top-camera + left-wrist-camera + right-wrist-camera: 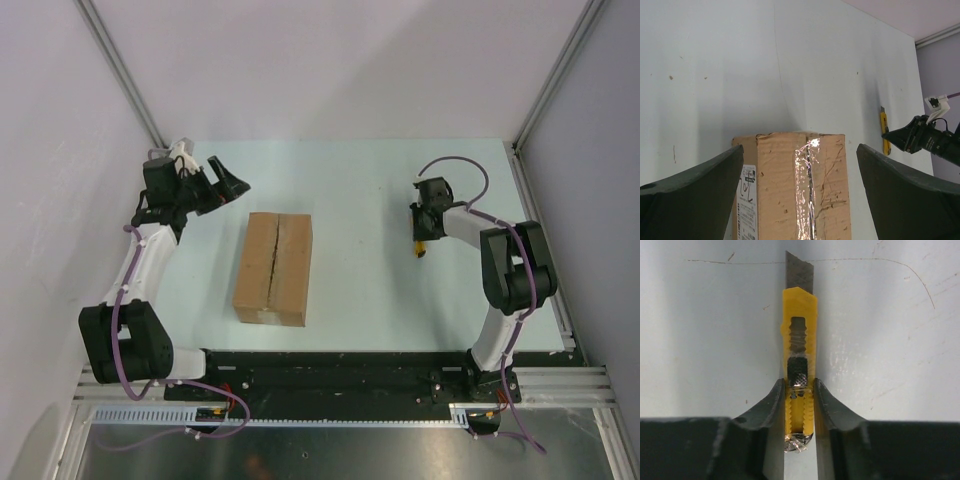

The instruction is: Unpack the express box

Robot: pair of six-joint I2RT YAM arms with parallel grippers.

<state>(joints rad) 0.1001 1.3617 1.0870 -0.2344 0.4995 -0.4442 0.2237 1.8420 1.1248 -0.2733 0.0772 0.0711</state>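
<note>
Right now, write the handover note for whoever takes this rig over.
Left end effector: open, empty, off the far left corner of the express box, not touching it.
Right end effector: shut on the utility knife, blade out; the knife seems to lie on the table, right of the box.
Box: on the left part of the table, flaps closed, tape unbroken along the seam.
Done: knife gripped.
Left: lift the knife, cut the tape, open the flaps, unpack.

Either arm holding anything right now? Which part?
Yes: the right gripper pinches the utility knife between its jaws, by the rear of its yellow handle; left gripper open, empty.
</note>
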